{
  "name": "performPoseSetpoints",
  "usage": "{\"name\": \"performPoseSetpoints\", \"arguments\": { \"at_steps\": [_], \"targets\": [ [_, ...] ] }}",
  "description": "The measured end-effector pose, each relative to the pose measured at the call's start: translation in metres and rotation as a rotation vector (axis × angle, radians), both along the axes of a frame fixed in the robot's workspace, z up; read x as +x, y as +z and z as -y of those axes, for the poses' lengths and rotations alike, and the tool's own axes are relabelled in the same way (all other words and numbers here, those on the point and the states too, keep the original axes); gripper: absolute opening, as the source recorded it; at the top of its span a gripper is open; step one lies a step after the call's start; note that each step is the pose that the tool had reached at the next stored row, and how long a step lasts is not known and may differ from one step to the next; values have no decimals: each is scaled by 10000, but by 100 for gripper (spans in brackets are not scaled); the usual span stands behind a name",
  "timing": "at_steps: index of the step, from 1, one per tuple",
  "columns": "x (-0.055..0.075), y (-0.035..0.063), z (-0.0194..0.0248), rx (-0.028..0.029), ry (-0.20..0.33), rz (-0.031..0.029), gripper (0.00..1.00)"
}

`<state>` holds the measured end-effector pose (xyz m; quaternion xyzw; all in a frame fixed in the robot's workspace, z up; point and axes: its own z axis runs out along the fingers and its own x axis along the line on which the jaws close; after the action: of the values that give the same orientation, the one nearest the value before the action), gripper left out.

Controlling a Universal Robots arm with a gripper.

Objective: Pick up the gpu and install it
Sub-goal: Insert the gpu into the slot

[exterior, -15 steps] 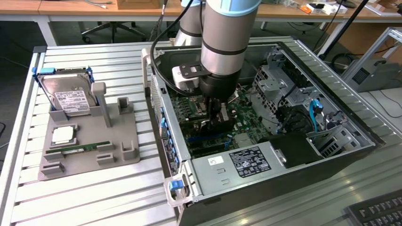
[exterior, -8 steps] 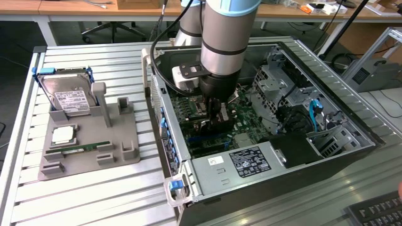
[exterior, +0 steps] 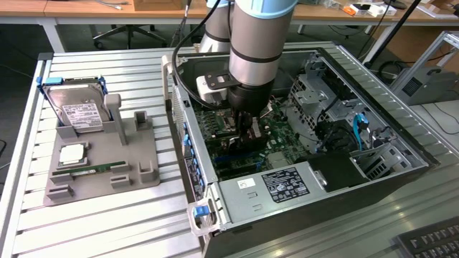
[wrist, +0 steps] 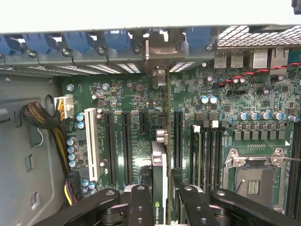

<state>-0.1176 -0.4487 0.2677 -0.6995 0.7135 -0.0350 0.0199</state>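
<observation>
The gpu stands on edge over the green motherboard inside the open computer case. Its silver bracket lies against the slot openings in the case's rear wall. My gripper is shut on the card, one black finger on each side of it. In the exterior view the gripper reaches down into the middle of the case, with the dark gpu just under it. Whether the card's edge sits fully in a slot I cannot tell.
A grey fixture on the table at the exterior view's left holds a silver hard drive, a processor chip and a memory stick. Near the card are a white slot, a cable bundle and the processor socket.
</observation>
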Motion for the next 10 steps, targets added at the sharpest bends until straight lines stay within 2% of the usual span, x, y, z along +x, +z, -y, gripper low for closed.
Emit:
{"name": "performPoseSetpoints", "arguments": {
  "at_steps": [10],
  "targets": [
    [0, -17, 0, -1, 15, 0, 27]
  ]
}}
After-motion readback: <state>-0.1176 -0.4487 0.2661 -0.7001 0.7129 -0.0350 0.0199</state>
